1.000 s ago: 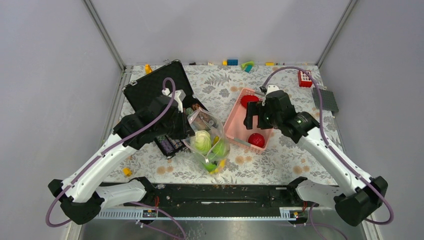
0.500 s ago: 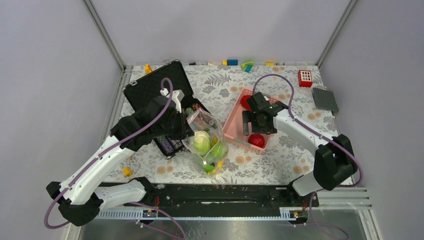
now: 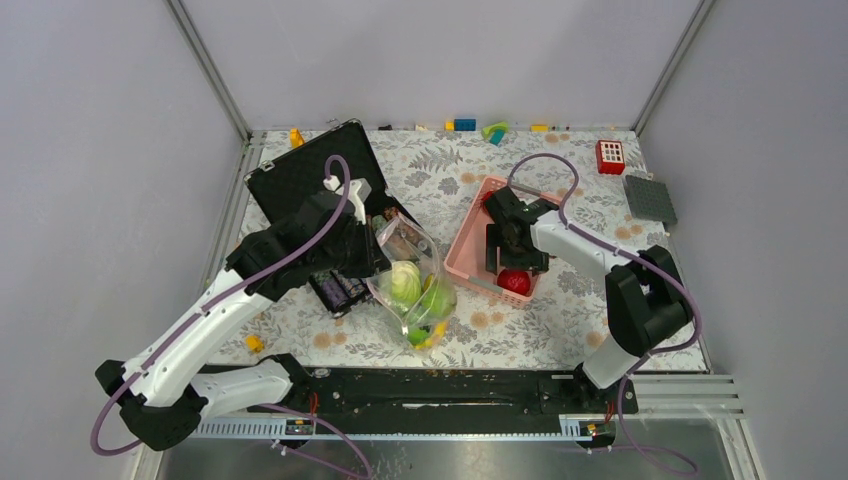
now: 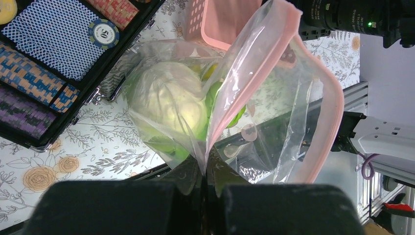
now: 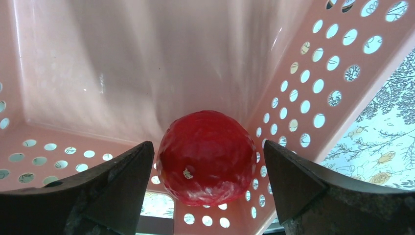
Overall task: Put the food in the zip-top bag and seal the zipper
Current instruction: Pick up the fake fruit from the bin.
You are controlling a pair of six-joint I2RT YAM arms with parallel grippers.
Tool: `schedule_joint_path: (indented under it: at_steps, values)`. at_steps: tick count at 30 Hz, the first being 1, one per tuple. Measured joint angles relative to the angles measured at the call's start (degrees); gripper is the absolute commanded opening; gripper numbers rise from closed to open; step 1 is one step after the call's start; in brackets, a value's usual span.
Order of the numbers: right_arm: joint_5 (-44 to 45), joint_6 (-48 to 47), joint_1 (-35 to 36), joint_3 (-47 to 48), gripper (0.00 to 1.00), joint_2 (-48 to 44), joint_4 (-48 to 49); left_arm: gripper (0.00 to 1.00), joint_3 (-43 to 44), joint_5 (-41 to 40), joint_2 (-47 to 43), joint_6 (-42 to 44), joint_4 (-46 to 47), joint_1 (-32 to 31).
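Floral counter (image 3: 440, 180): red apple (image 5: 208, 156) in the pink basket (image 5: 122, 58), centred between the open right fingers (image 5: 112, 191).
Likely hard, smooth, light; grip its widest part. Left fingers (image 4: 122, 205) pinch the floppy zip-top bag (image 4: 259, 63) by its rim.

Over the last second the right tool (image 3: 510, 258) has been lowered into the pink basket (image 3: 463, 240) until the near red apple (image 5: 208, 156) is flanked by its spread fingers (image 5: 112, 188), with the arm's elbow (image 3: 640, 300) drawn inward.
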Motion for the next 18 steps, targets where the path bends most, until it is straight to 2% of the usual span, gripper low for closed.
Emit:
schedule_joint_path:
  at_steps: [7,13,18]
  values:
    - [-0.72,1.22,0.0,0.0,0.82,2.08,0.46,0.0,-0.02,0.39,0.94,-0.02,0.9,0.0]
    - [-0.72,1.73,0.0,0.02,0.52,3.39,1.14,0.0,-0.02,0.7,0.96,0.0,1.25,0.0]
    - [-0.57,2.16,0.0,0.02,0.41,3.17,1.44,0.0,-0.02,0.74,1.14,-0.02,1.29,0.0]
